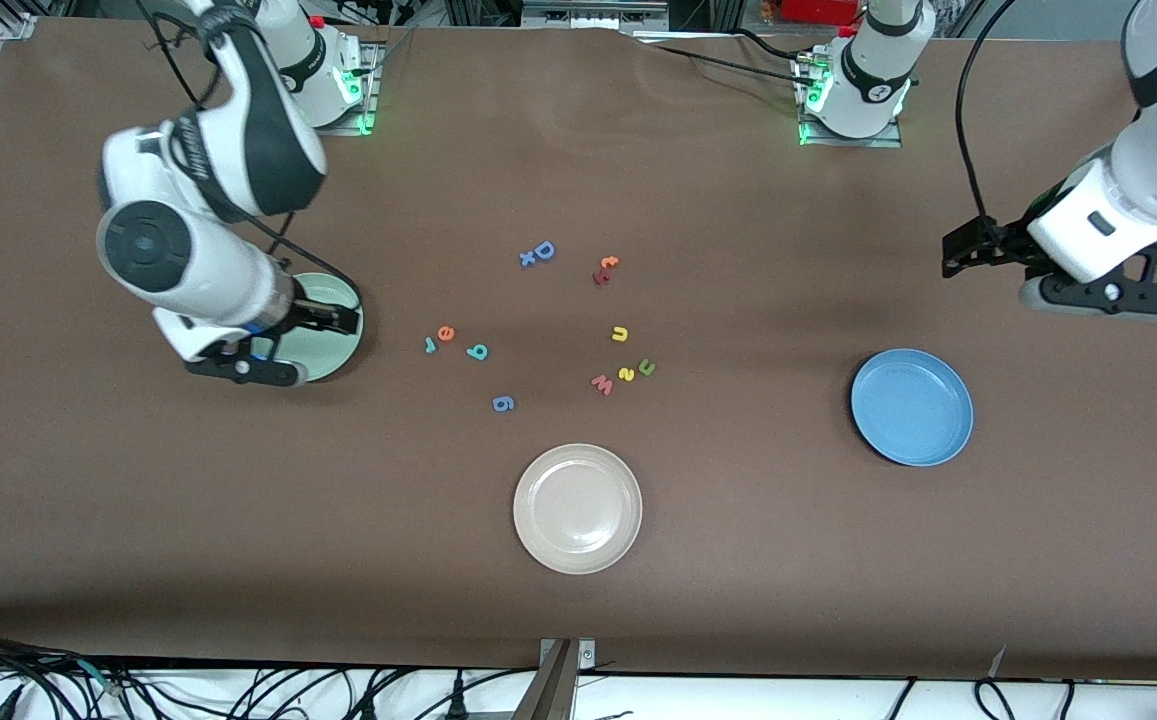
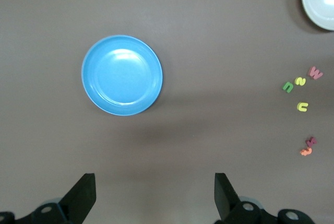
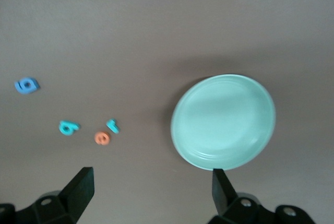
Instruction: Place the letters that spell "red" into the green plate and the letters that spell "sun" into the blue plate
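A beige-white plate lies nearest the camera. Farther off, the yellow "s", "u" and green "n" crowd a pink "w"; the "r", "e" and "d" sit near a blue "6". Right gripper hangs released over the green plate, left gripper released near the blue plate

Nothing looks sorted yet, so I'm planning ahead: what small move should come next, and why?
Probably send the open right gripper, now above the empty green plate, toward the orange "e" lying close beside that plate. The left gripper waits open near the blue plate.
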